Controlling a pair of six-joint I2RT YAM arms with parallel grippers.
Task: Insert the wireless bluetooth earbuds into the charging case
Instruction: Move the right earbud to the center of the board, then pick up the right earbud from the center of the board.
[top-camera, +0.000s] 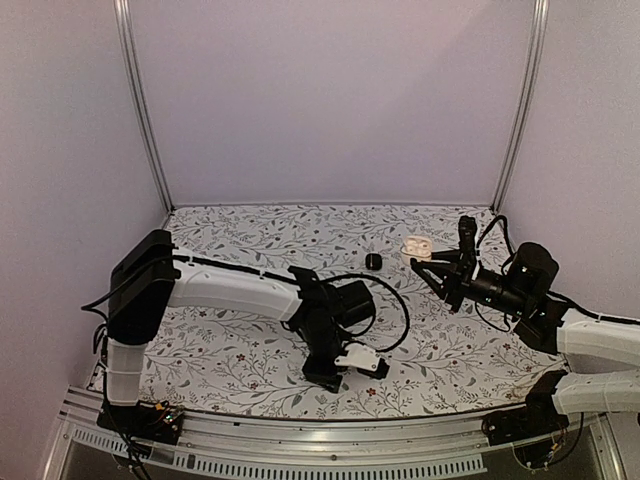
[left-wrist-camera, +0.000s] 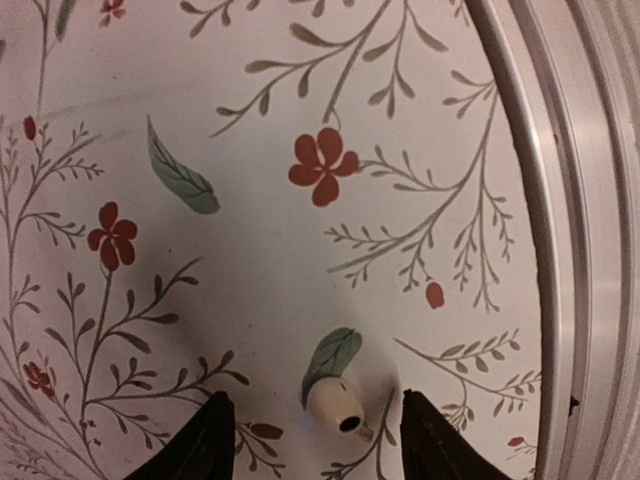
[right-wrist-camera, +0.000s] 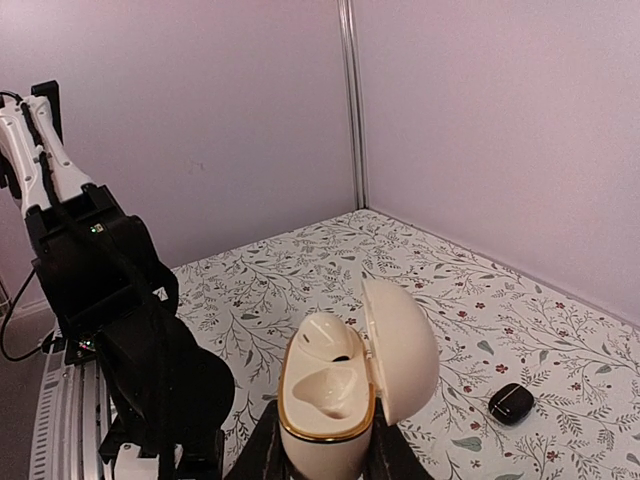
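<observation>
Workspace seen from above and from both wrists, with a floral-printed surface (left-wrist-camera: 250, 200) carrying the task's things. Left end effector (left-wrist-camera: 320, 442): released, its two dark fingertips (left-wrist-camera: 205, 445) spread wide and pointing down at the surface. Between them lies one cream-coloured earbud (left-wrist-camera: 335, 405). It rests on the surface, with a visible gap to the fingertip on either side, and has a dark opening on the side facing the left wrist camera. The earbud sits on a printed green leaf near the metal rail (left-wrist-camera: 560, 250) at the near edge. In the overhead view it is too small to make out below the left arm (right-wrist-camera: 130, 330). Right end effector (right-wrist-camera: 328, 452): clenched on the charging case (right-wrist-camera: 325, 400), a finger pressing each side of its lower half. This case is cream with a gold rim, and it is held upright over the far right part of the surface. Its rounded lid (right-wrist-camera: 400, 350) is hinged open to the right in the right wrist view. Two moulded wells show inside the case; whether the upper one holds an earbud cannot be told. A small black rounded box (right-wrist-camera: 510, 403) lies shut on the surface, near the case but apart from it and touched by neither arm. In the overhead view it lies just left of the held case. The case and the loose earbud are well apart, the case toward the far right and the earbud toward the near edge.
</observation>
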